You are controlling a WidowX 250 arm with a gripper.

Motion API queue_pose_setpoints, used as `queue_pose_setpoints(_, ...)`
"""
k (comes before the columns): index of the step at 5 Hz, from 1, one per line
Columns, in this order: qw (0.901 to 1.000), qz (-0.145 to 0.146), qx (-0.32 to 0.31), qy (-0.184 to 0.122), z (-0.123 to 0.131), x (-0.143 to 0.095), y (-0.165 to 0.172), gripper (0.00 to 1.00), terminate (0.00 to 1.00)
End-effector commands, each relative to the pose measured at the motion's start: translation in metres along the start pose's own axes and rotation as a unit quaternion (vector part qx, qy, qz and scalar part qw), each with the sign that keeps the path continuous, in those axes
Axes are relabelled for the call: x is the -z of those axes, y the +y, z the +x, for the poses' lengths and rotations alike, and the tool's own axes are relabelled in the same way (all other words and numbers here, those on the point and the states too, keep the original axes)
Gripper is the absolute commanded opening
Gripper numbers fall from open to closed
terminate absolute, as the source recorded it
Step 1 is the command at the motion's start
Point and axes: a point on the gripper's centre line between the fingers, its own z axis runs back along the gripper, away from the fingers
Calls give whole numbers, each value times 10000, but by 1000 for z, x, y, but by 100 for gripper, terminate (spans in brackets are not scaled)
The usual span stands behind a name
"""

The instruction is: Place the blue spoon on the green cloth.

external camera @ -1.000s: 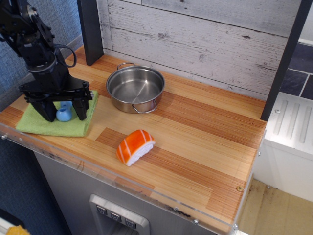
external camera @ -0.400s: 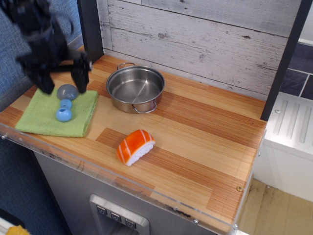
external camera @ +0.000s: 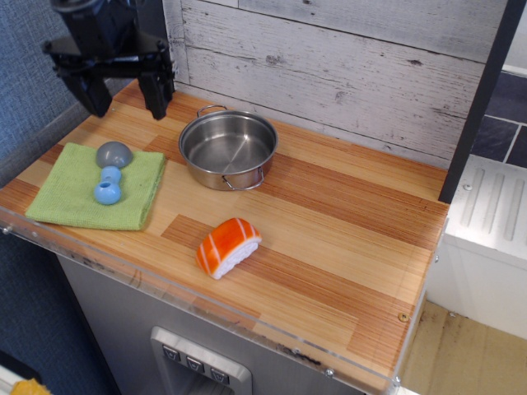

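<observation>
Soft matt woven green cloth (external camera: 78,191), smooth plastic blue spoon (external camera: 109,172), shiny steel pot (external camera: 228,148), striped glossy wooden counter (external camera: 346,239), rough whitewashed plank wall (external camera: 346,58)

A striped wooden desk (external camera: 346,222) with a clear plastic front edge stands against a whitewashed plank wall (external camera: 329,58). Two black upright posts (external camera: 482,99) frame it. Blue-grey fabric panelling (external camera: 29,107) lies left; a white ribbed appliance (external camera: 486,222) and dark tiles right.

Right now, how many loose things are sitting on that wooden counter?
4: a light-green folded cloth at the left edge, a grey-and-blue toy spoon lying on it, a steel pot behind, and an orange-and-white sushi piece near the front.
</observation>
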Motion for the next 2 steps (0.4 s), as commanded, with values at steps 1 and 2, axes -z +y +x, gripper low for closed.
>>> queue_pose_setpoints(1, 9997, 30, 55, -252, 7, -16, 2, 100, 0)
queue_pose_setpoints(2, 9997, 30, 55, -252, 7, -16, 2, 100, 100)
